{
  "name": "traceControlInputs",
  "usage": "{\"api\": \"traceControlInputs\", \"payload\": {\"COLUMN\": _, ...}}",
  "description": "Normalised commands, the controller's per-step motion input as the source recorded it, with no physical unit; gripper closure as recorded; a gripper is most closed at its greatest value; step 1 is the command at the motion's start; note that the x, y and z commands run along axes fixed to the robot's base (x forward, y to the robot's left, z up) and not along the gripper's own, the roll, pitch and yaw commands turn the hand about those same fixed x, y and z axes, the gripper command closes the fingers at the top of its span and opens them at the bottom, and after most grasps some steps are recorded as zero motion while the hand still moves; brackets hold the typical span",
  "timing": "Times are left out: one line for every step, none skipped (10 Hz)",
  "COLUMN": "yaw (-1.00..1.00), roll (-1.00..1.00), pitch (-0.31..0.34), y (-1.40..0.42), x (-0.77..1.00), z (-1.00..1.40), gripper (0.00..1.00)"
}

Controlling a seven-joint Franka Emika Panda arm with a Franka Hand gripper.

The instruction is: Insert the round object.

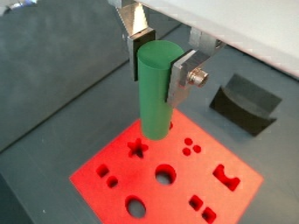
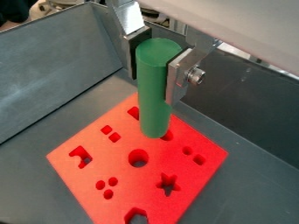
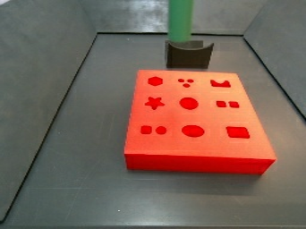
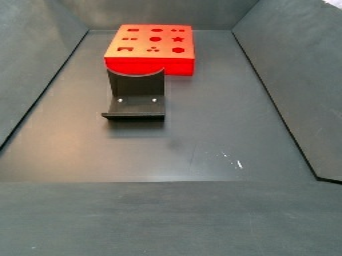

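Observation:
My gripper (image 1: 158, 74) is shut on the upper end of the round object (image 1: 152, 101), a plain green peg that hangs upright between the silver fingers (image 1: 181, 80); both wrist views show it (image 2: 153, 92). The peg's lower end hovers over the red block (image 1: 128, 179) near its star hole (image 1: 138, 149), apart from the round hole (image 1: 165, 175). In a side view only the peg (image 3: 182, 18) shows at the upper edge, above the dark holder (image 3: 189, 55) and behind the red block (image 3: 167, 148); the gripper is out of frame there.
The dark grey curved holder (image 4: 134, 98) stands on the floor just beside the red block (image 4: 151, 66); it also shows in a wrist view (image 1: 246, 101). Grey walls (image 3: 72, 54) enclose the floor. The block has several other shaped holes.

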Motion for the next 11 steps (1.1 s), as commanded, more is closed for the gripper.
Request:
{"api": "traceControlInputs", "payload": {"yaw": -0.02, "roll": 0.06, "pitch": -0.039, "y": 0.00, "x": 1.00, "z": -0.38, "gripper": 1.00}}
{"api": "traceControlInputs", "payload": {"yaw": -0.15, "roll": 0.16, "pitch": -0.011, "y": -0.12, "x": 1.00, "z": -0.55, "gripper": 1.00}}
{"api": "traceControlInputs", "payload": {"yaw": -0.23, "roll": 0.17, "pitch": 0.000, "y": -0.15, "x": 0.86, "z": -0.69, "gripper": 1.00}}
{"api": "traceControlInputs", "payload": {"yaw": -0.24, "roll": 0.15, "pitch": 0.000, "y": -0.18, "x": 0.80, "z": -0.73, "gripper": 1.00}}
{"api": "traceControlInputs", "payload": {"yaw": -0.23, "roll": 0.08, "pitch": 0.007, "y": -0.20, "x": 0.80, "z": -0.74, "gripper": 1.00}}
{"api": "traceControlInputs", "payload": {"yaw": -0.23, "roll": 0.06, "pitch": 0.030, "y": -0.21, "x": 0.78, "z": -0.73, "gripper": 1.00}}
{"api": "traceControlInputs", "payload": {"yaw": -0.23, "roll": 0.04, "pitch": 0.040, "y": -0.21, "x": 0.77, "z": -0.71, "gripper": 1.00}}
{"api": "traceControlInputs", "payload": {"yaw": -0.21, "roll": 0.07, "pitch": 0.116, "y": -0.19, "x": 0.71, "z": -0.61, "gripper": 1.00}}
{"api": "traceControlInputs", "payload": {"yaw": 0.07, "roll": 0.09, "pitch": 0.050, "y": -0.07, "x": 0.13, "z": -0.14, "gripper": 1.00}}
{"api": "traceControlInputs", "payload": {"yaw": 0.02, "roll": 0.14, "pitch": 0.110, "y": -0.09, "x": 0.33, "z": -0.07, "gripper": 1.00}}
{"api": "traceControlInputs", "payload": {"yaw": 0.00, "roll": 0.39, "pitch": 0.441, "y": -0.08, "x": 0.50, "z": 0.00, "gripper": 1.00}}
